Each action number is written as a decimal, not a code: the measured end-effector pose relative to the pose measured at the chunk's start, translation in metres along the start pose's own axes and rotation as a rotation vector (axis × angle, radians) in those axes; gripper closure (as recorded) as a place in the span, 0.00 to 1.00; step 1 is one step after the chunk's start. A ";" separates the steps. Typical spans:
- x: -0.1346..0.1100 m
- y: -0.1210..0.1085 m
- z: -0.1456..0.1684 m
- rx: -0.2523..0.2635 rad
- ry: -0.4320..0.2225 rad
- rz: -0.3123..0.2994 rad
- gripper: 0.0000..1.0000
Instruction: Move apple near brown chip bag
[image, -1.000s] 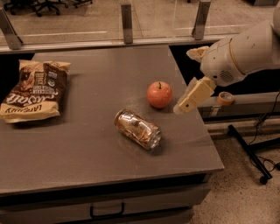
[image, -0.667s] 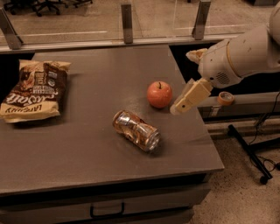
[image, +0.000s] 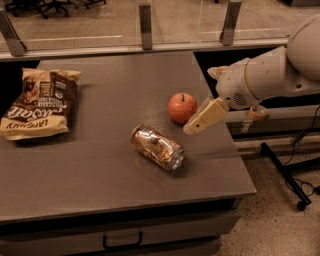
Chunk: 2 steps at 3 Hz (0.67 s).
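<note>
Camera view, looking down on a grey table (image: 115, 75). Shows the apple (image: 182, 107) upright, stem up, toward the right side of the tabletop, resting on the surface and not lifted. Shows the brown chip bag (image: 40, 102) lying flat at the far left edge, printed face up, well apart from the apple. Shows too a shiny drink can (image: 157, 147) on its side, angled across the table, in front of the apple and a little to its left, near it but not touching.

Puts the gripper (image: 196, 124) just beside the apple on its right, low over the tabletop, at the end of a white arm (image: 265, 75) reaching in from the right edge. Touching the fruit or barely apart: cannot tell. Wide or narrow: wide open. Plainly not carrying the apple.

Judged from this: hardly begun, at the approach stage. Nothing done yet of the move itself: no grasp, no lift, no travel toward the bag. Left to do: secure the apple, carry it leftward across most of the table's width, set it down close by the bag. Worth minding a roll of so round a fruit if nudged from the side, and worth keeping clear of the can on the way over.
</note>
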<state>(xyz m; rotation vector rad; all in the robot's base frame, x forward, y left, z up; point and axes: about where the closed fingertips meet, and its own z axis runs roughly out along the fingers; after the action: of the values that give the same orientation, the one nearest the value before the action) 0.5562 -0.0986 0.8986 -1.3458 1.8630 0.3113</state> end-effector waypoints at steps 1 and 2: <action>0.005 -0.002 0.022 -0.016 -0.011 0.058 0.00; 0.006 -0.001 0.045 -0.060 -0.032 0.141 0.18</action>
<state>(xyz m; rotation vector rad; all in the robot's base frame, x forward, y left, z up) 0.5767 -0.0759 0.8652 -1.2440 1.9391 0.4622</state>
